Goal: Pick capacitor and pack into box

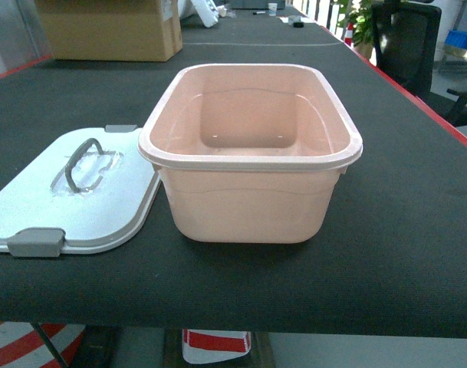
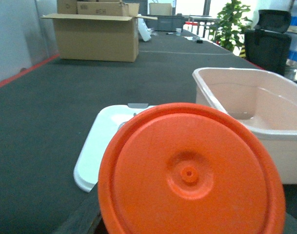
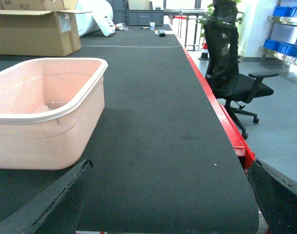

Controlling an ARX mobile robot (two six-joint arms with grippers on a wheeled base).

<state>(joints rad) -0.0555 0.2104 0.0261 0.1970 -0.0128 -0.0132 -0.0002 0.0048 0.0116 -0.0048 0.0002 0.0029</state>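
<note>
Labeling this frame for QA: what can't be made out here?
- Left hand: left wrist view, orange disc fills the foreground, hiding it.
- Lid: same disc covers most of it.
- Right hand: right wrist view, only dark edges at the bottom corners.
- Box: no capacitor visible inside.

Neither arm shows in the head view. In the right wrist view, the right gripper (image 3: pixel 165 195) stands wide apart — only dark finger (image 3: pixel 50 200) edges show at the bottom corners, holding nothing.

Pale pink box (image 1: pixel 252 195), white lid (image 1: pixel 72 203) — grey handle (image 1: pixel 83 163), orange disc (image 2: pixel 192 175)
</note>
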